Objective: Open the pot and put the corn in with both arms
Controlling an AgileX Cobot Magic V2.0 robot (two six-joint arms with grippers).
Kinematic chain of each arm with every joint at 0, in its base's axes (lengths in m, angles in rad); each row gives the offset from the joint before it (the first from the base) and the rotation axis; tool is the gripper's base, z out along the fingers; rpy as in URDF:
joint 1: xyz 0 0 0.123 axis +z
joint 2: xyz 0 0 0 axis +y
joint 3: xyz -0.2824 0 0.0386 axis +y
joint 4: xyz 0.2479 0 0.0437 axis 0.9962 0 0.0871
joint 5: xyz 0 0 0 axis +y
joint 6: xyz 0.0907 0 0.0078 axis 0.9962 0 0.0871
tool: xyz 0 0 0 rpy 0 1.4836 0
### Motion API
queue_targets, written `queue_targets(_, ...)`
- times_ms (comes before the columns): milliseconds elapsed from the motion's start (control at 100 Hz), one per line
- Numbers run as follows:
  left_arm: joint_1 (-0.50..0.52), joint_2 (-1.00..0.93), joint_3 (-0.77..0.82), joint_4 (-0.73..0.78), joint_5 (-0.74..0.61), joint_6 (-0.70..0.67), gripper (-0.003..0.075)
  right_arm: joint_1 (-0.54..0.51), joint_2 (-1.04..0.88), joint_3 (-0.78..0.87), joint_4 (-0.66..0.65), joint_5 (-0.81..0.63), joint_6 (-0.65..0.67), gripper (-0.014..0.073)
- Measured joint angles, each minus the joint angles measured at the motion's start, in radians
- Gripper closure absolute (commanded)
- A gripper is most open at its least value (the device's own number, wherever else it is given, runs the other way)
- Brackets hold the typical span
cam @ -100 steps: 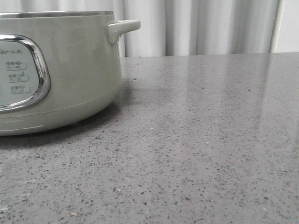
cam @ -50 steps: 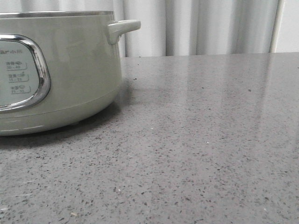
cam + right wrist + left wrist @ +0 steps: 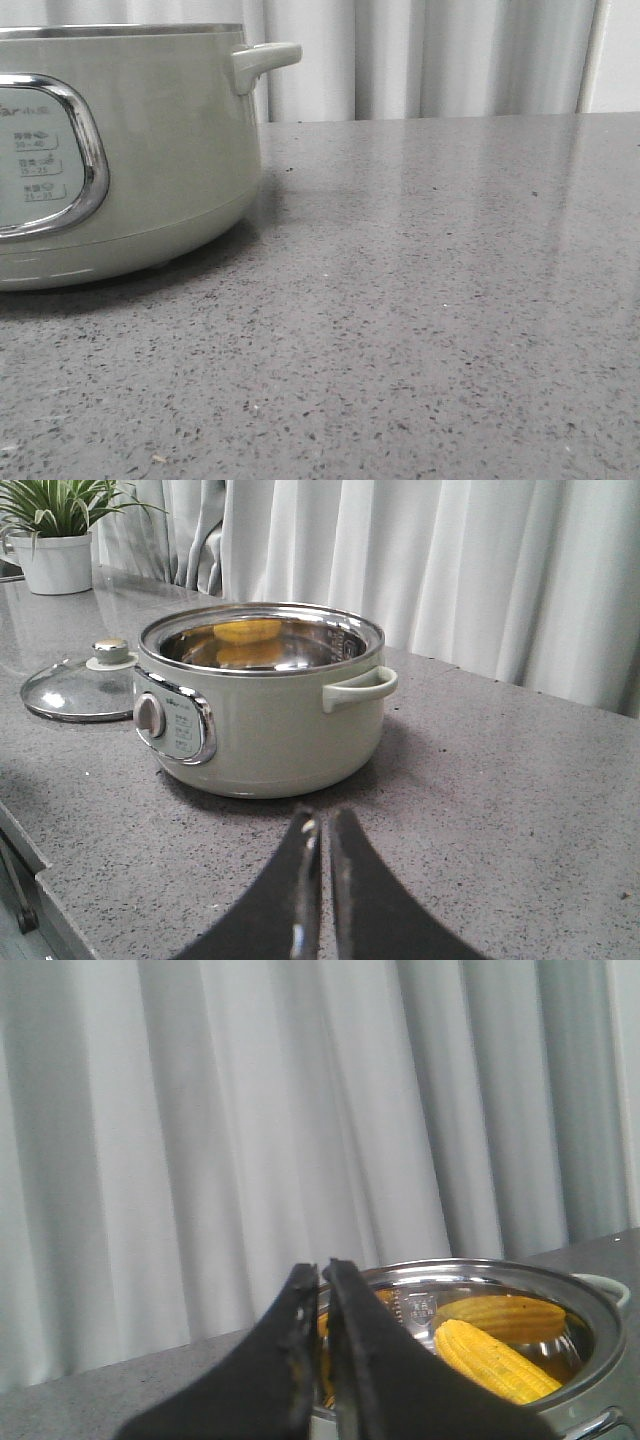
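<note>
My front camera cut off most of the pot [image 3: 150,150] and hid its inside. From the left wrist I saw the corn [image 3: 495,1360] lying in the open pot. The lid [image 3: 75,685] lay on the counter [image 3: 520,780] beside the pot. Both claws — left [image 3: 322,1280], right [image 3: 322,825] — were pressed together, holding nothing, touching nothing.

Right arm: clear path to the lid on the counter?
Probably not directly. The lid lies flat beside the pot, to its left as seen from the right wrist, so the pot stands partly in the way.
</note>
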Motion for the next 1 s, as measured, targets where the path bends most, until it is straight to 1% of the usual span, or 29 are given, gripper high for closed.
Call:
queue_targets(200, 0.000, 0.000, 0.013, 0.026, 0.000, 0.002, 0.0741, 0.000, 0.000, 0.000, 0.000, 0.000, 0.000, 0.0650)
queue_targets(310, 0.000, 0.000, 0.077, 0.028, -0.002, -0.001, 0.0741, 0.000, 0.000, 0.000, 0.000, 0.000, 0.000, 0.0650)
queue_targets(390, 0.000, 0.000, 0.143, 0.028, 0.002, -0.043, 0.0741, 0.000, 0.000, 0.000, 0.000, 0.000, 0.000, 0.0650)
queue_targets(510, 0.000, -0.001, 0.239, 0.032, 0.055, -0.093, 0.0741, 0.000, 0.000, 0.000, 0.000, 0.000, 0.000, 0.0650)
queue_targets(630, 0.000, -0.001, 0.296, 0.035, 0.125, -0.111, 0.0741, 0.000, 0.000, 0.000, 0.000, 0.002, 0.000, 0.0650)
queue_targets(690, 0.000, -0.001, 0.315, 0.036, 0.136, -0.112, 0.0741, 0.000, 0.000, 0.000, 0.000, 0.002, 0.000, 0.0650)
queue_targets(910, 0.000, -0.001, 0.355, 0.079, 0.114, -0.115, 0.0741, 0.000, 0.000, 0.000, 0.000, 0.002, 0.000, 0.0650)
queue_targets(1000, 0.024, -0.001, 0.374, 0.093, 0.085, -0.122, 0.0741, 0.000, 0.000, 0.000, 0.000, 0.002, 0.000, 0.0650)
